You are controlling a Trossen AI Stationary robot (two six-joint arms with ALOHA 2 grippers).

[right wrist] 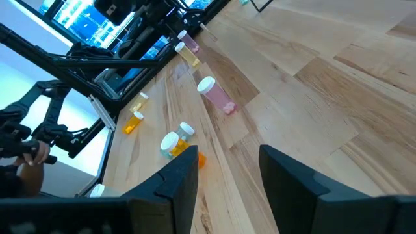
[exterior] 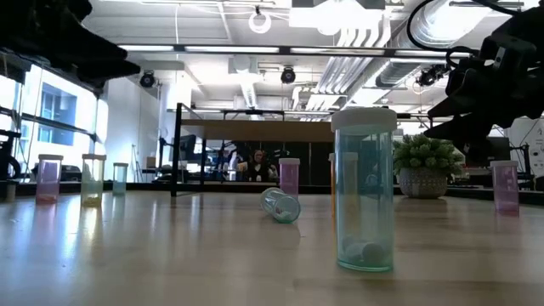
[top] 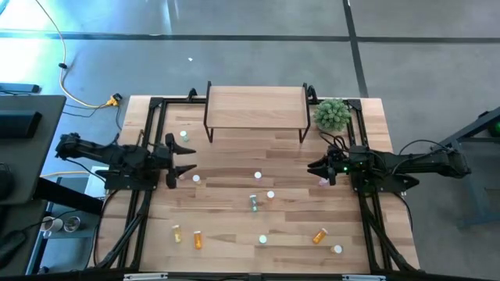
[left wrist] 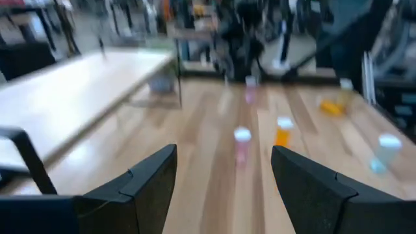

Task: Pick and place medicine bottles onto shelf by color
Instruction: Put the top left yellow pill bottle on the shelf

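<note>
Left hand [top: 185,168] open and empty above the table's [top: 234,234] left side, a pink bottle [top: 197,179] standing just beside its fingertips, right hand [top: 319,168] open and empty opposite, medicine bottles [top: 257,204] scattered between and nearer the front edge, shelf [top: 256,108] at the back, bare.

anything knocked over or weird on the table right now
Yes: a greenish medicine bottle lies on its side mid-table while its neighbours stand upright, and an orange bottle near the front right edge also looks tipped over. The shelf holds no bottles. Both pincers are open and empty.
</note>
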